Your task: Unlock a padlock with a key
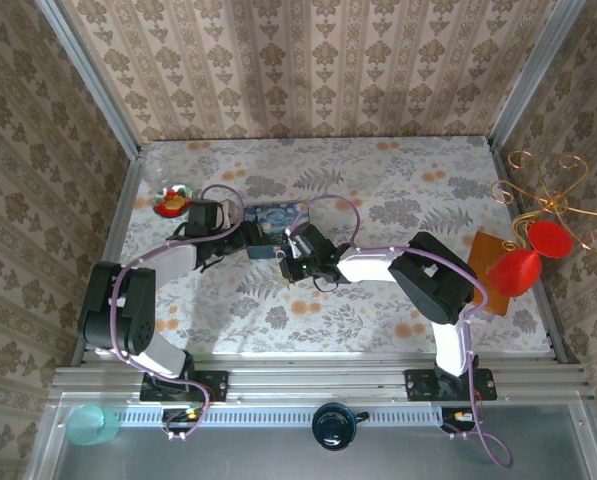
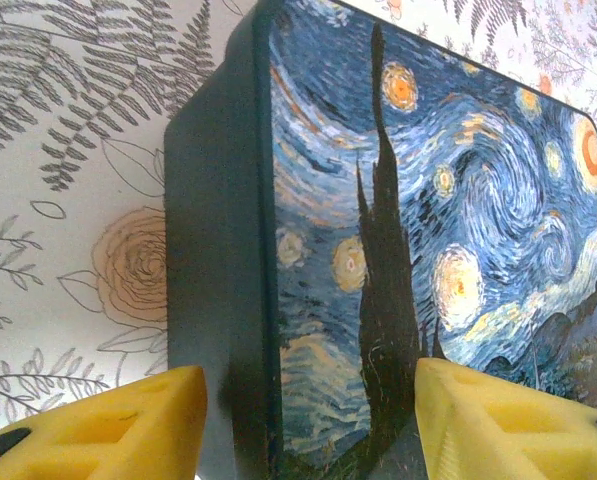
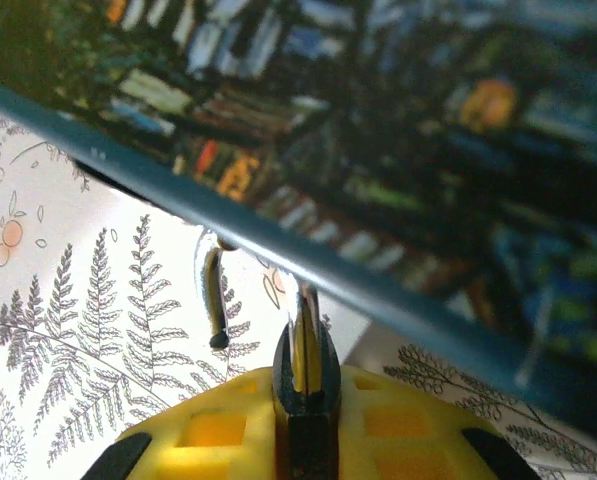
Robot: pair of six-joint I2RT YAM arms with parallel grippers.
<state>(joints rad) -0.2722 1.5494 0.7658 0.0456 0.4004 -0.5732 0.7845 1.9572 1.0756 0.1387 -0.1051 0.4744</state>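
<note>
The right gripper (image 3: 305,378) had its fingers clenched on the key (image 3: 303,325). The thin blade stood up between the pads, its tip right at the lower rim of the blue box (image 3: 398,170). Just beside it a thin bent wire (image 3: 215,295) hung from under that rim (probably the padlock's shackle; the body I could not make out). By that reading the padlock sat at the box's near side. The box itself stood toward the far edge of the bench (image 1: 378,325), left of middle. The left gripper (image 2: 313,425) had its fingers (image 2: 128,425) spread either side of the box's corner; whether they pressed on it could not be told.

To do this step well, the blade wanted lining up with the keyway before any push, in small slow moves, with the left arm steadying the box against sliding.

Room was tight: both wrists crowded the box's near side, and the rim overhung the key. The near half of the bench and its right side lay freer, and the gold wire stand (image 1: 553,195) at the far right corner was well apart.
</note>
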